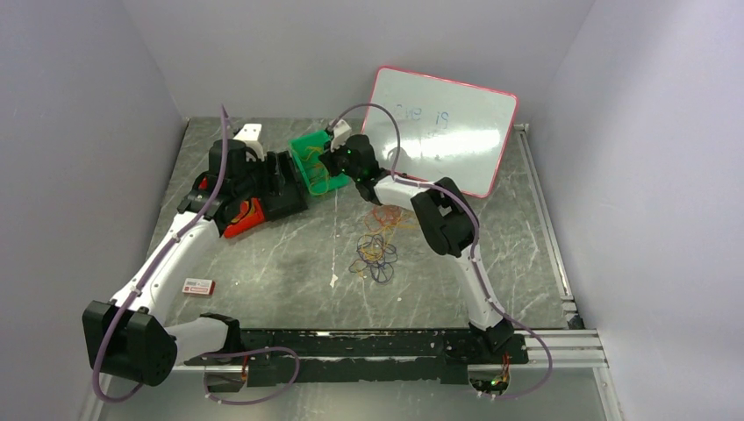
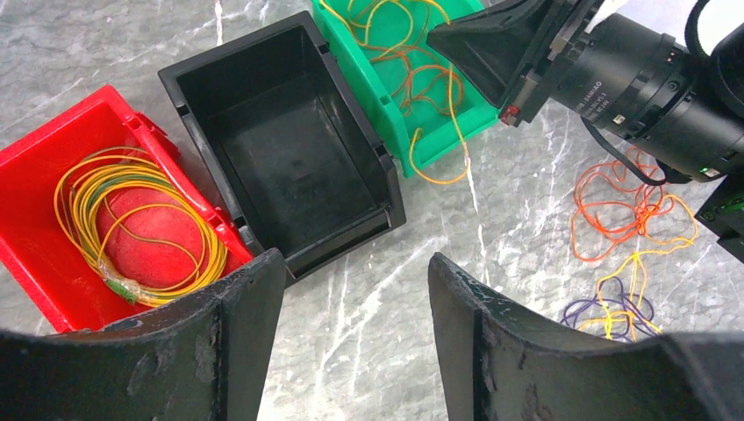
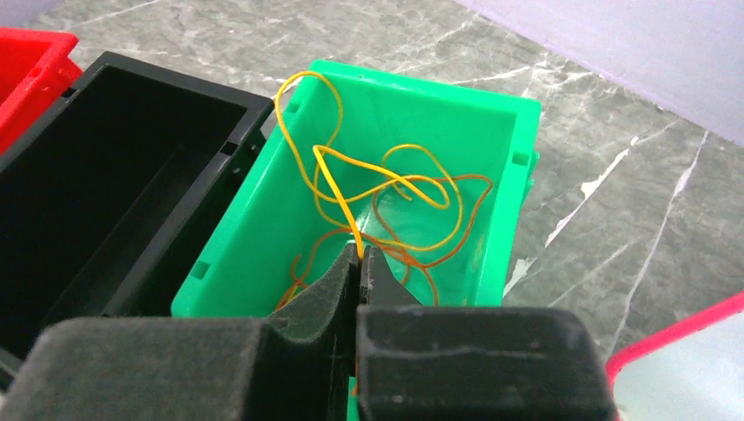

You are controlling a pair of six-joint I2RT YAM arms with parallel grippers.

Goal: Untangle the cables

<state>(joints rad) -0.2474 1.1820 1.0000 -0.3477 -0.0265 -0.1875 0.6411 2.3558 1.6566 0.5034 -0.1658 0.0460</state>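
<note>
Several loose cables, orange, yellow and dark purple, lie tangled on the table's middle; in the left wrist view the orange tangle lies beside the purple-yellow one. More orange and yellow cables curl inside a green bin. My right gripper reaches into that bin, shut on a yellow cable that rises from its tips. My left gripper hangs open over a black bin, nothing between its fingers. A red bin holds a yellow-green coil.
The three bins stand in a row at the back left. A pink-framed whiteboard leans at the back right. A small red-and-white box lies near the left arm. Walls close three sides.
</note>
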